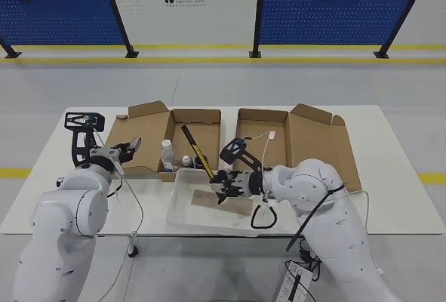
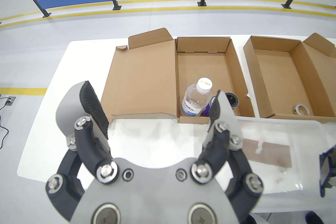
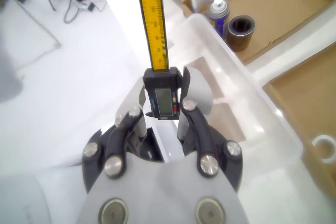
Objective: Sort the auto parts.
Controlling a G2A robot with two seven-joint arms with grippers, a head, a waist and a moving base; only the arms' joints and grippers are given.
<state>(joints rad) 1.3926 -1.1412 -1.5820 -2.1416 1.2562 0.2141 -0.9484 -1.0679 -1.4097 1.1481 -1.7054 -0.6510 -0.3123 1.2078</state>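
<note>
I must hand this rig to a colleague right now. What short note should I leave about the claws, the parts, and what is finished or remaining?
Left claw: open, holding nothing, above the table in front of the left box.
Right claw: shut on the caliper, held over the clear bin.
Left box: water bottle, spray can, black cylinder.
Right box: one metal ring.
Bin: a brown sheet lies on its bottom.
Done: four things are boxed.
Left: place the caliper; which box suits it, I cannot tell.
</note>
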